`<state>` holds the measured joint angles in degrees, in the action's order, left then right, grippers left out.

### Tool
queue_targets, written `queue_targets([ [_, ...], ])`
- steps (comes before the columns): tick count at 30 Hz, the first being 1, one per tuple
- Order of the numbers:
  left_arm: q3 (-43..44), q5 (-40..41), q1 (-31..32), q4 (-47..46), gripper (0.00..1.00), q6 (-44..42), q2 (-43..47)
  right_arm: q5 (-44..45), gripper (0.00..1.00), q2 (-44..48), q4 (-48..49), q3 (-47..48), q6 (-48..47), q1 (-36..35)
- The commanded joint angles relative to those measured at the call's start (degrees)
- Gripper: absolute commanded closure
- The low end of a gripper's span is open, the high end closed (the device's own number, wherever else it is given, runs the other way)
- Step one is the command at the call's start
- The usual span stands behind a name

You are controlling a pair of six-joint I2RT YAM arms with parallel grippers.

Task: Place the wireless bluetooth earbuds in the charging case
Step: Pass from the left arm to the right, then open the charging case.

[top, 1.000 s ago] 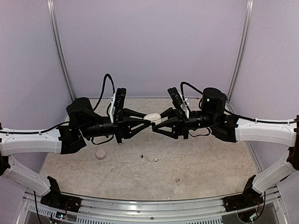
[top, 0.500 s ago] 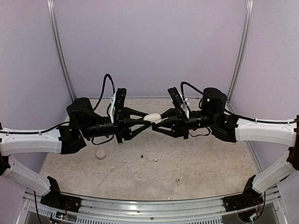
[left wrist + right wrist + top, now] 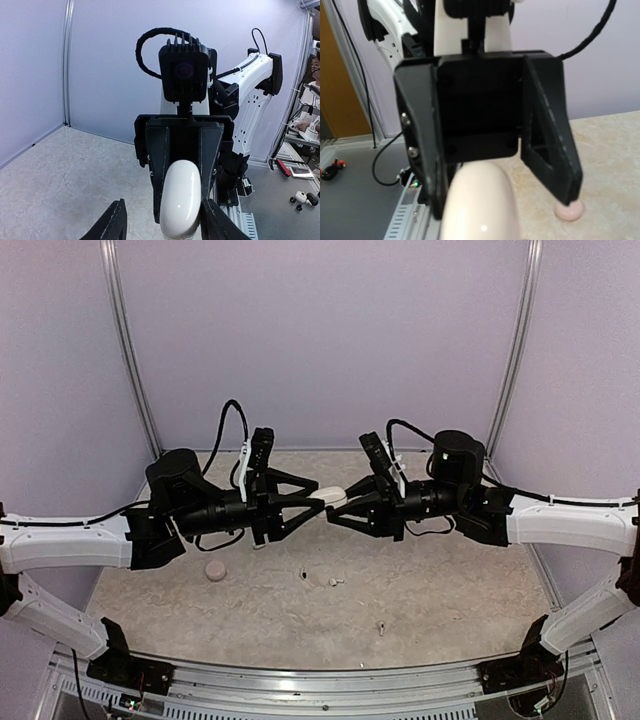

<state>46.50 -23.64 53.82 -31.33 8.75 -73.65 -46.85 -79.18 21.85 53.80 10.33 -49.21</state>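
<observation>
Marbled table stretches out from the near edge where my arms are bolted. Closest on it lie the earbuds, three small pale bits as far as I can make out, scattered and apart, none in a case. A pink case sits on the table further left.

Above them my two arms meet in mid-air around the white case. A second ago my left tool was narrow around it. Now its fingers stand apart and clear of the case, while my right tool has closed and clamps it.

So the case has changed hands, and I judge my left arm is free to fetch an earbud. The case looks closed and would need opening first.

Behind everything, plain lilac walls enclose the booth.
</observation>
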Motion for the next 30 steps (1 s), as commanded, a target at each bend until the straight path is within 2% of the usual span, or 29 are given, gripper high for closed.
queue_targets([
  [1,2.6,1.9,0.1,0.5,0.50,0.4,-1.1,0.1,0.79,2.1,-2.5,-0.6,-2.7,-0.3],
  [9,3.0,1.7,-1.1,-0.9,0.51,2.8,-2.0,0.8,0.82,2.1,-6.5,-0.4,-6.5,-0.4],
  [20,1.8,-0.8,-4.0,-4.4,0.51,8.0,-2.2,0.9,0.83,2.4,-7.3,-1.1,-7.9,-0.4],
  [30,1.5,-1.2,-4.8,-4.2,0.50,7.7,-2.8,1.2,0.84,2.7,-7.3,-1.2,-8.2,-0.3],
])
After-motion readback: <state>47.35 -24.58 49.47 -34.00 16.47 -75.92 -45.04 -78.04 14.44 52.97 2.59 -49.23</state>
